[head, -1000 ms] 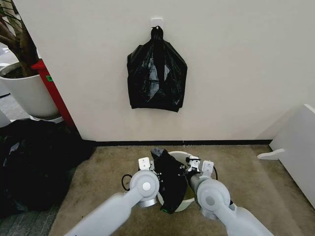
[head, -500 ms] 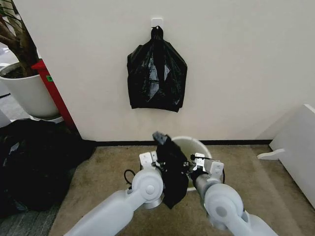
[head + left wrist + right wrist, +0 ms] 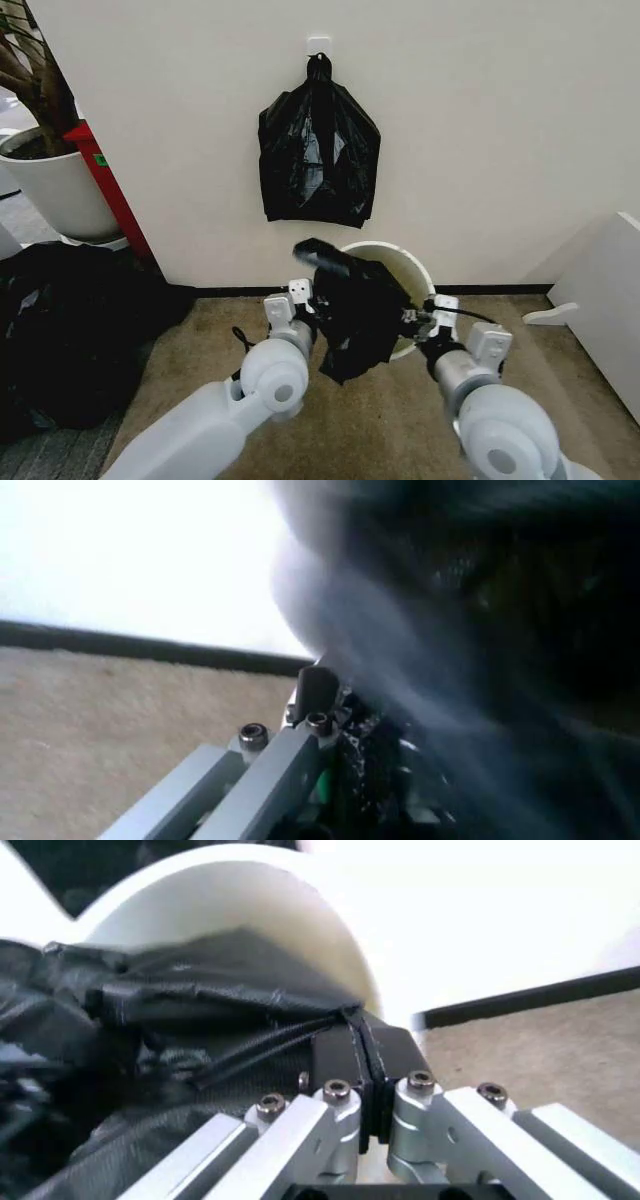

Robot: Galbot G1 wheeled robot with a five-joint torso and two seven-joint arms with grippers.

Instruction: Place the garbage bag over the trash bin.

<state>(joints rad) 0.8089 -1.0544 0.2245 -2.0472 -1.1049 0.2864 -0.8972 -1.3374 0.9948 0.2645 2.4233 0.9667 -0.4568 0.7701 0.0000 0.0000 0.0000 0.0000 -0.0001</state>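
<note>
Head view: both claws, clenched on the garbage bag point(image 3: 358, 315), have spread it wider above the trash bin point(image 3: 415, 268).

Even, soft indoor light fills the head view, with faint shadows under the hanging bag bundle point(image 3: 319, 145) on the wall point(image 3: 480, 120). In the left wrist view the wall blows out to white and the garbage bag point(image 3: 470, 630), just past the fingers point(image 3: 316, 690), smears with motion blur. The right wrist view shows glare on the trash bin point(image 3: 250, 907) rim beyond the sharp fingers point(image 3: 340, 1054).
</note>
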